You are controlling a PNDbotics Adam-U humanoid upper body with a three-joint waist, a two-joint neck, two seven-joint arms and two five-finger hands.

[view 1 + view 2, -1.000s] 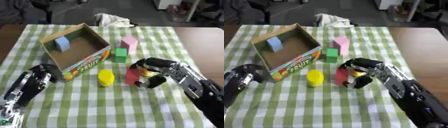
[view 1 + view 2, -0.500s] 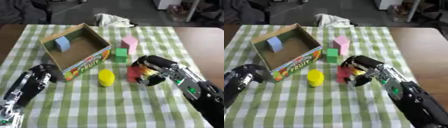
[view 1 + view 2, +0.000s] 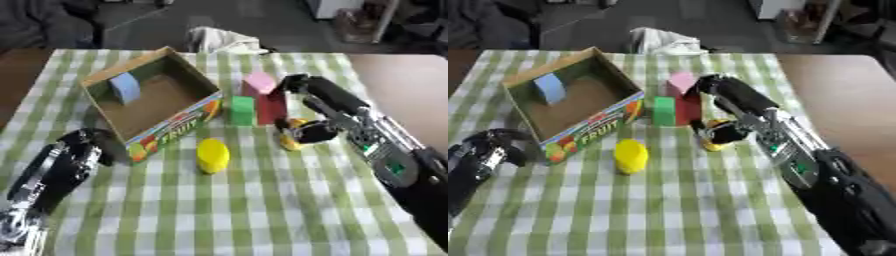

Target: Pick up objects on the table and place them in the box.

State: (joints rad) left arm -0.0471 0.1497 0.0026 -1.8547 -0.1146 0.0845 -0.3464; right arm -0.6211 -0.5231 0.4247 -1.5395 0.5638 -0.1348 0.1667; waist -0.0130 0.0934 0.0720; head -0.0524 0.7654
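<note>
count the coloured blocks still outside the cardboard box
4: yellow cylinder before the box; green block, pink block beside it; red block in the right hand.

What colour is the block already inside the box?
Light blue block, leaning against the box's far wall; clearest in the left eye view.

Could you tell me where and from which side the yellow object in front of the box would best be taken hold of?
The yellow object looks like a short, rounded cylinder, standing clear of the box and of the blocks. I would probably come from above and pinch across its curved sides near the top, thumb on one side, fingers on the other. Its right side is open cloth, so the right robot hand has room to approach.
</note>
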